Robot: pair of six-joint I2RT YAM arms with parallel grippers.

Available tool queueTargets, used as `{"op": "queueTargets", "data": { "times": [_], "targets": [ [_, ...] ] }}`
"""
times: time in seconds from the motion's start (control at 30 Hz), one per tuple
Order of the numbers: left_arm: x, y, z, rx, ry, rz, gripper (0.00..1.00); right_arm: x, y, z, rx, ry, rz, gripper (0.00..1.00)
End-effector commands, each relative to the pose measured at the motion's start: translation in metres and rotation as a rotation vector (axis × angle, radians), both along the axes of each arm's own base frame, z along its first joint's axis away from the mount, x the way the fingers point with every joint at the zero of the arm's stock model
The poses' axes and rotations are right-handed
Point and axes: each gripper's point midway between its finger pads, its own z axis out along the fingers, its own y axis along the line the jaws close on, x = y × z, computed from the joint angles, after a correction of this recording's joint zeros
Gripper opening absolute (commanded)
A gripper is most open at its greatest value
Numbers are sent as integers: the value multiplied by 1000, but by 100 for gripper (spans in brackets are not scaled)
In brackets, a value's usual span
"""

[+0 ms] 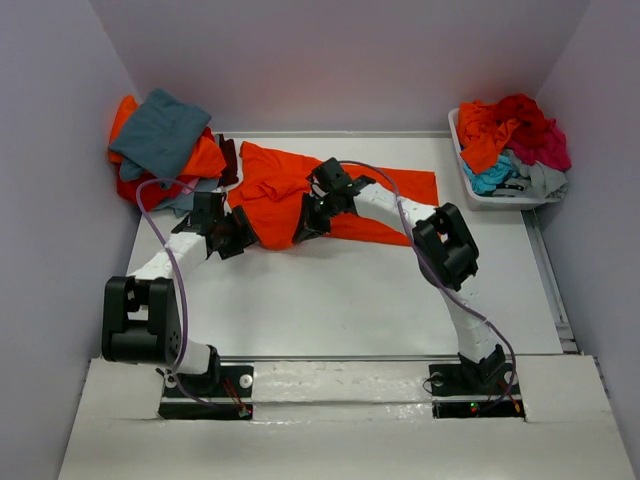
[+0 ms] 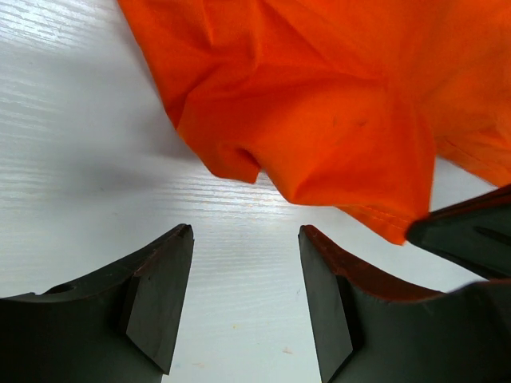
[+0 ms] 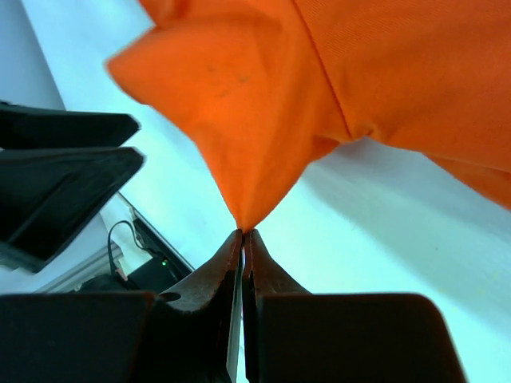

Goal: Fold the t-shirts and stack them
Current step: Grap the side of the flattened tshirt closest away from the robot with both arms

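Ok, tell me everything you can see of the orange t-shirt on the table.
The orange t-shirt is plain, bright, soft-looking cloth, lying rumpled and partly spread across the far middle of the white table. The right gripper is shut on a pinched fold, drawing the cloth into a peak. The left gripper is open at its near-left edge, gripping nothing.

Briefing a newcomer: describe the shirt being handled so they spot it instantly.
On the white table, look between the shirt pile far left and the bin far right. The orange t-shirt lies spread alone, its cloth pinched in the right fingers.
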Motion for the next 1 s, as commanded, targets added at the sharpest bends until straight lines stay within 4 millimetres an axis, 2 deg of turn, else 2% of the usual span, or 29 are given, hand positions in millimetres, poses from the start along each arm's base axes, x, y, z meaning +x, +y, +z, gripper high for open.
{"op": "queueTargets", "data": {
  "times": [0.0,0.2,0.37,0.6,0.73,0.87,0.97],
  "targets": [
    [4,1,0,2,-20,-12,66,4,3,62,32,-128,11,7],
    [1,-1,-6,-5,-6,-15,66,11,-1,75,27,-156,-1,7],
    [-1,0,-7,-4,-2,-16,66,13,-1,72,18,-150,-4,7],
    [-4,0,-15,0,16,-12,66,27,-3,71,11,-147,-24,7],
    [-3,-1,-22,-12,24,-10,66,38,-8,81,19,-162,-43,7],
    [-2,-3,-22,-24,19,-9,66,41,-5,90,25,-175,-29,7],
    [-1,-4,-24,-28,20,-12,66,39,-5,88,26,-165,-27,7]
  ]
}}
